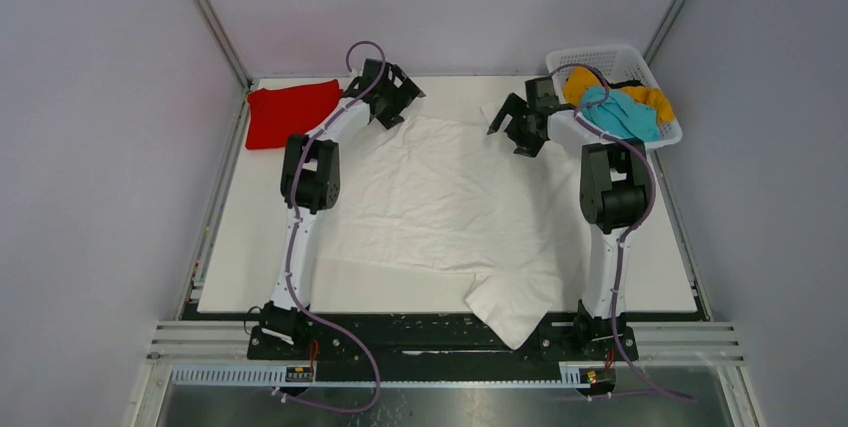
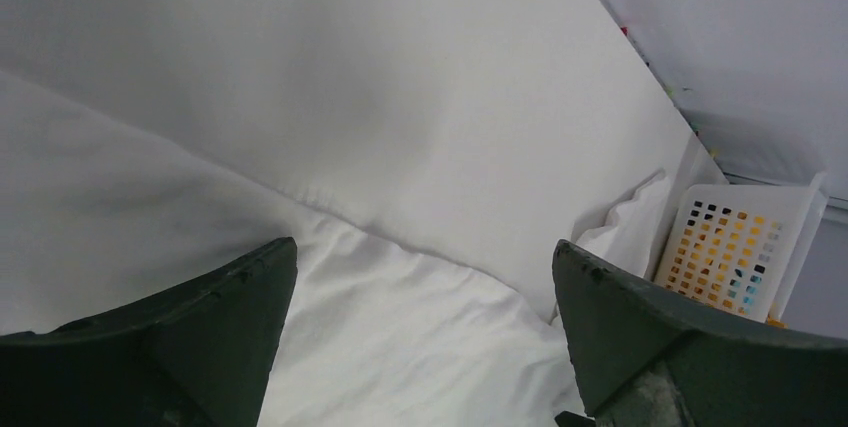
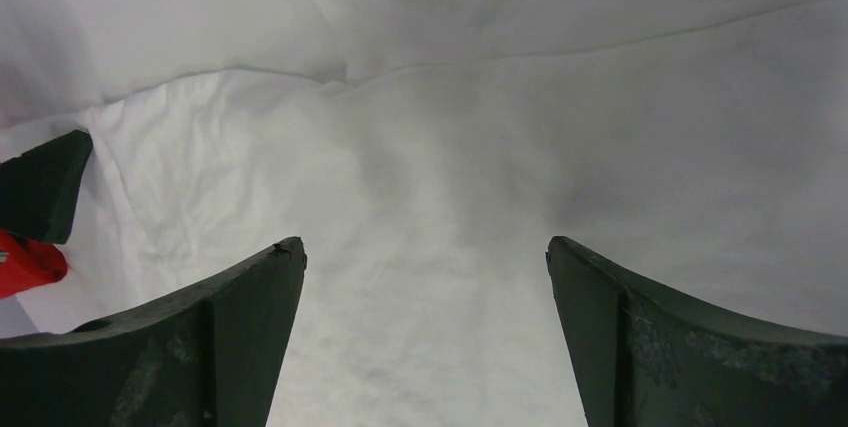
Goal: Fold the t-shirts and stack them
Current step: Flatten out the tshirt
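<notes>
With my left tool and right tool both wide open and holding nothing above the far edge of the white t-shirt, which lies spread on the counter beside the basket, I risk pinching only one layer and skewing the fold.
</notes>
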You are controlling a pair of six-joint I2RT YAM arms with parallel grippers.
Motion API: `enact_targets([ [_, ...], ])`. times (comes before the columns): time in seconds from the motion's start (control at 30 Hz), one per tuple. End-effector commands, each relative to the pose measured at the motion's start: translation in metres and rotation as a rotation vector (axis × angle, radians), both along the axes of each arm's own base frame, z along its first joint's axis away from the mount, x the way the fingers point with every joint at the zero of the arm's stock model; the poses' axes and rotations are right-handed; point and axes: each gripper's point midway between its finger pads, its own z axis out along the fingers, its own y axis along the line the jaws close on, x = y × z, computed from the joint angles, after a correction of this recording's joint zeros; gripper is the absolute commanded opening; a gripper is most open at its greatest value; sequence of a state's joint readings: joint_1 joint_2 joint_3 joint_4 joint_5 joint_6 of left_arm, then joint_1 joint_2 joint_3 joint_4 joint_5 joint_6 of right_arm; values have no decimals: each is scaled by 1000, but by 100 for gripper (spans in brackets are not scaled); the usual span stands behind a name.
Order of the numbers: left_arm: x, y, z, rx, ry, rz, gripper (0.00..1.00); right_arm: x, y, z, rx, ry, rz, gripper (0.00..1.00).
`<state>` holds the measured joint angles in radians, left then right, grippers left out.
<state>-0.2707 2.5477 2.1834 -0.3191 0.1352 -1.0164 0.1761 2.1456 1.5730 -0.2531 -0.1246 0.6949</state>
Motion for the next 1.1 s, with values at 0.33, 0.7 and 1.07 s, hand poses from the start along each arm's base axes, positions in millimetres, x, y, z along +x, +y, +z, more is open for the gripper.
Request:
enact_targets([
  [0.33,-205,79,118,235,-156,-100,99,-185,-47,31,-252,5,68,100],
  [0.7,-289,96,47,222,-2,-120,99,-179,-45,-15,-225,164,127,99],
  [1.07,-320,132,37,328,80,11,99,-162,-53,-13,-247,258,110,99],
])
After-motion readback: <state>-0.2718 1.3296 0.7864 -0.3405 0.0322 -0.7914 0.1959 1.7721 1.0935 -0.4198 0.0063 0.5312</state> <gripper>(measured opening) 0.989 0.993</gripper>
